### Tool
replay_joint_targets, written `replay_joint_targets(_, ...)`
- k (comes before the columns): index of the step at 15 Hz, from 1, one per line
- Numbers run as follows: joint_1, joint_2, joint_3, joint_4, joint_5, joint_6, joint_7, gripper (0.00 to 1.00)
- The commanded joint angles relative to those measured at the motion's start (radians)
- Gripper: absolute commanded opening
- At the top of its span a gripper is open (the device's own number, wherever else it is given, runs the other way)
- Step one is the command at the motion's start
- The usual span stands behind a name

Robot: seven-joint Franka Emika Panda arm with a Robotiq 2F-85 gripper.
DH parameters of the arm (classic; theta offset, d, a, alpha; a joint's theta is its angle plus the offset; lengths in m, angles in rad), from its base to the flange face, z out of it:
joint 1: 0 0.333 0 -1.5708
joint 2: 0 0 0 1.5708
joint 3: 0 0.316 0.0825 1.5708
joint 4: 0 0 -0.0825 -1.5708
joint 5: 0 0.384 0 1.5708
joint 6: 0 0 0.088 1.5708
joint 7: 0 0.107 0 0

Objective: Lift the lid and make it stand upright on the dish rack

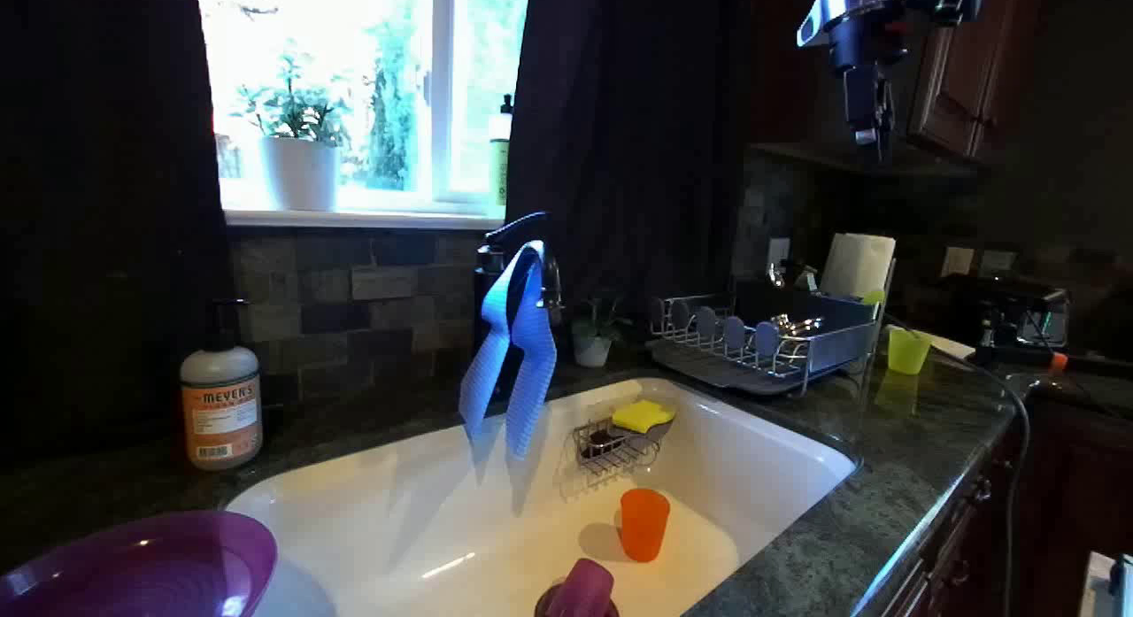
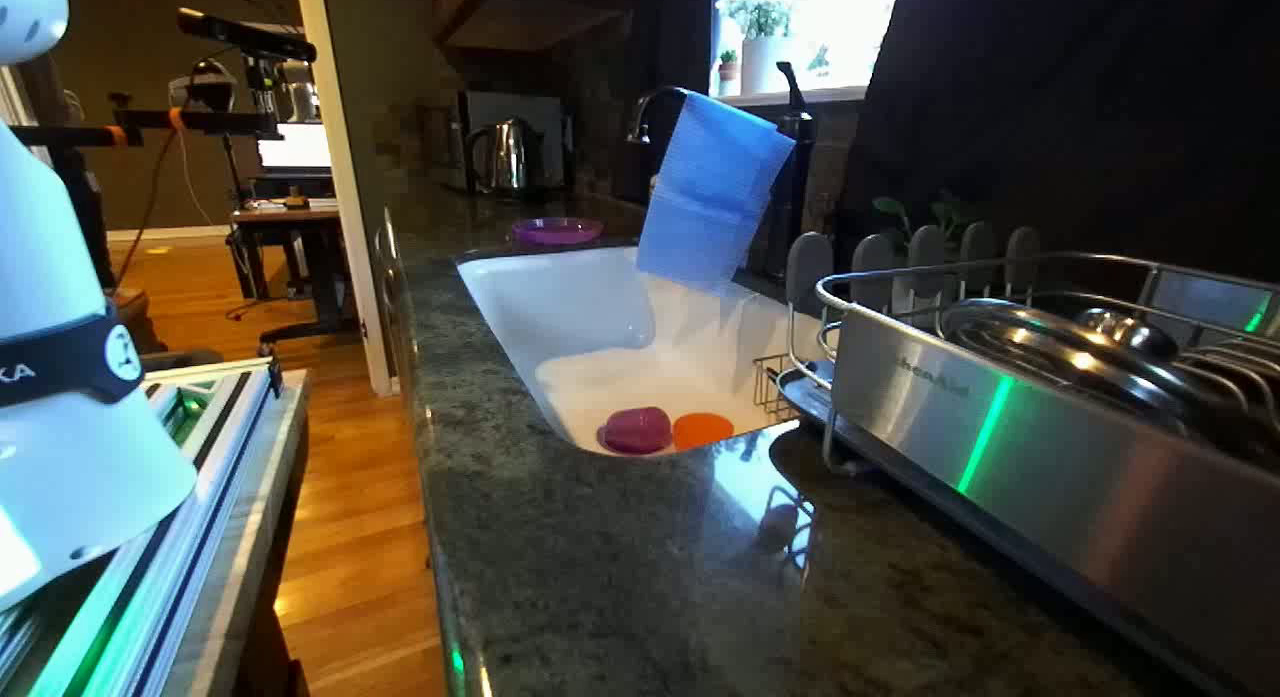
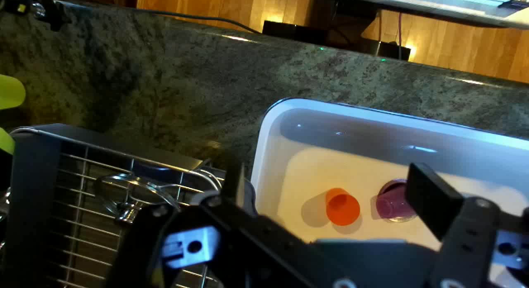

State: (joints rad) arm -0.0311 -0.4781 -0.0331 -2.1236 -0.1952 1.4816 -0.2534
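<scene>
Silvery and glossy, the lid (image 2: 1050, 342) is seen lying, not standing, inside the dish rack (image 2: 1060, 477); the step is judged to be the approach, with a lowering and a grip called for next; bright glints are thrown by its curved surface; high above the counter (image 2: 640, 557), the hand (image 3: 326, 176) is held wide, nothing gripped.
</scene>
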Motion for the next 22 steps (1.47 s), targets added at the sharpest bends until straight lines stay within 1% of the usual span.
replay_joint_targets(1, 0.017, 0.001, -0.013, 0.002, -0.005, -0.003, 0.006, 1.00)
replay_joint_targets(15, 0.017, 0.001, -0.013, 0.003, -0.005, -0.003, 0.006, 1.00)
replay_joint_targets(18, -0.001, -0.010, -0.037, -0.001, 0.028, 0.073, 0.065, 1.00)
replay_joint_targets(22, -0.041, -0.006, -0.088, -0.010, 0.064, 0.236, 0.159, 1.00)
